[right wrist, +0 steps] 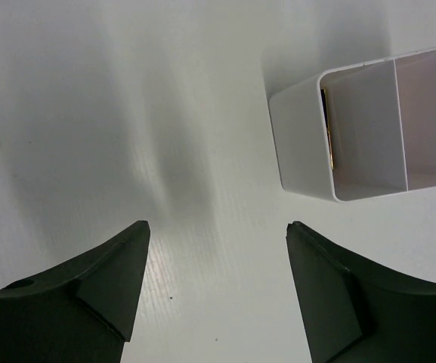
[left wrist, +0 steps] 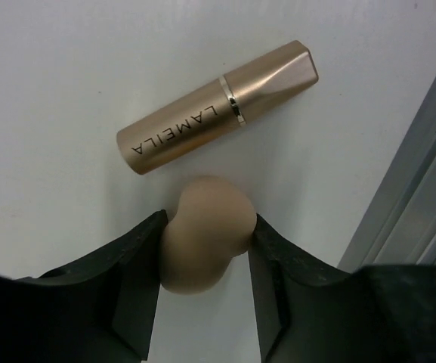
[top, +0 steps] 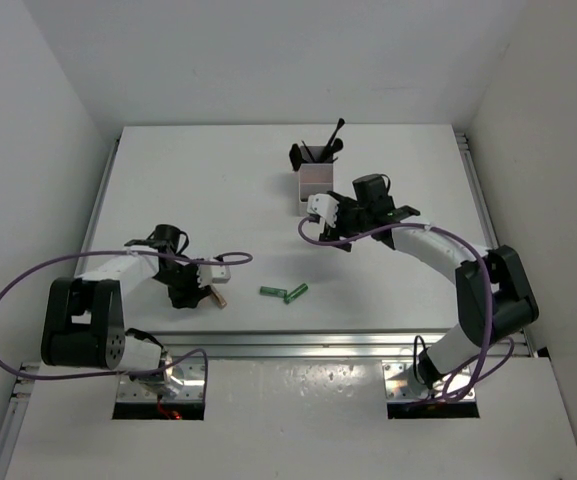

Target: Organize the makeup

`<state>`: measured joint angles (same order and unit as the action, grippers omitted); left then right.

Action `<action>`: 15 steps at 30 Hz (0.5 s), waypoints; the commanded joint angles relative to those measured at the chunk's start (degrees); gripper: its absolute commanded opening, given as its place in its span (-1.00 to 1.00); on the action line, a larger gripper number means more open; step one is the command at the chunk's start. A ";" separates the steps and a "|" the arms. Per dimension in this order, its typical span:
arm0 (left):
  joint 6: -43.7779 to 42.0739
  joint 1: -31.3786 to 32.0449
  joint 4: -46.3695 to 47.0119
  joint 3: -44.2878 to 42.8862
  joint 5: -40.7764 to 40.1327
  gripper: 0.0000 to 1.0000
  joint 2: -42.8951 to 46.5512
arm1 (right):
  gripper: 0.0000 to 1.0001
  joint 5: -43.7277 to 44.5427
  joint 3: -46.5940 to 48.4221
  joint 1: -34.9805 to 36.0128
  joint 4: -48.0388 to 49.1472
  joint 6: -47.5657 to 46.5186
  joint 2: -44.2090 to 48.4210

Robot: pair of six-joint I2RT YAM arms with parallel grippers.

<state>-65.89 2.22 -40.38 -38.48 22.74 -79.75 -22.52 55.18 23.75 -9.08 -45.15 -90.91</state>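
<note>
On the white table [top: 198, 190] the white box [top: 315, 188] stands toward the far side with slim black brushes [top: 326, 143] upright in its far end. The right gripper [right wrist: 218, 227] hangs just beside the box's near end, fingers spread wide around nothing. The left gripper [left wrist: 208, 221], near the front-left edge, pinches the beige sponge [left wrist: 202, 257] between both fingers; the tan-gold tube [left wrist: 218, 106] lies just beyond it, and two green tubes [top: 272, 291] lie near the front middle.

White walls [top: 268, 50] close me in left, top and right. My table [top: 198, 180] is white, with a metal rail [top: 318, 342] along the bottom.
</note>
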 commanded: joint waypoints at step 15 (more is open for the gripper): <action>-8.38 -4.50 -7.86 -2.29 -0.67 -1.00 3.37 | 0.45 2.39 -1.12 -0.19 3.71 5.76 2.41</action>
<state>-70.22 -0.21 -42.96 -37.28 23.16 -77.76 -20.95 54.22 23.75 -8.69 -42.39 -90.32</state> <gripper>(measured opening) 0.098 0.723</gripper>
